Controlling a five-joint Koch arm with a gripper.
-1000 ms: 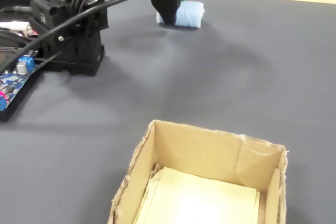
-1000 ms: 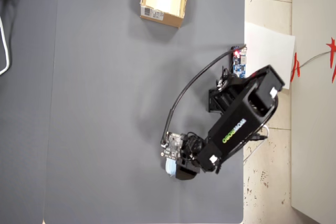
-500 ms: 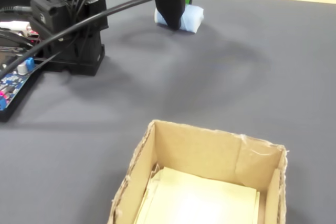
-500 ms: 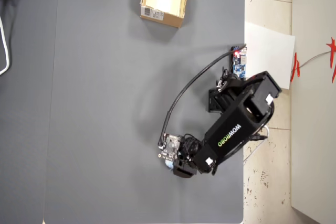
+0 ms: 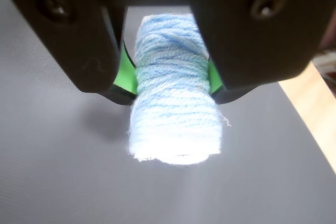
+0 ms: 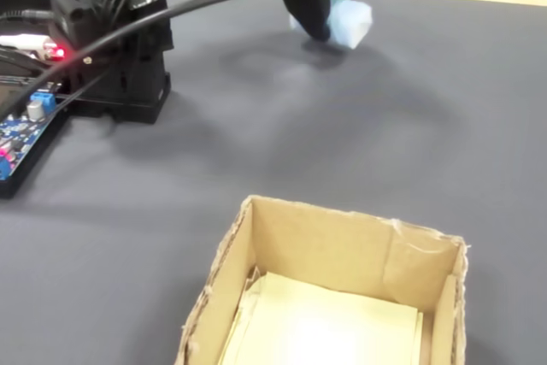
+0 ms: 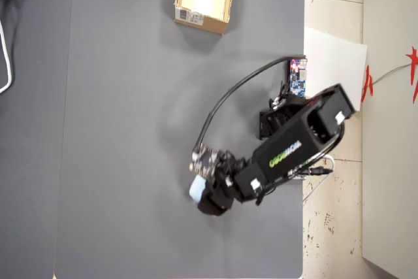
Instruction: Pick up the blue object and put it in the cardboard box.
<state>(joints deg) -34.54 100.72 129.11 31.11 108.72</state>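
Observation:
The blue object [image 5: 176,103] is a pale blue yarn roll clamped between the green-padded jaws of my gripper [image 5: 172,80], its lower end sticking out below them. In the fixed view the roll [image 6: 352,21] hangs just above the grey mat at the far end, held by the black gripper [image 6: 333,8]. From overhead the roll [image 7: 198,188] sits at the arm's tip, low on the mat. The cardboard box [image 6: 256,250] stands open at the front of the fixed view, with a pale yellowish inside. Overhead, the box [image 7: 200,19] lies at the top, with a barcode label on its side.
The arm's black base [image 6: 120,49] and a circuit board [image 6: 21,126] stand at the left of the fixed view, with a cable [image 6: 188,8] arching across. A grey mat [image 7: 130,129] covers the table; its far edge borders bare wood [image 5: 315,103].

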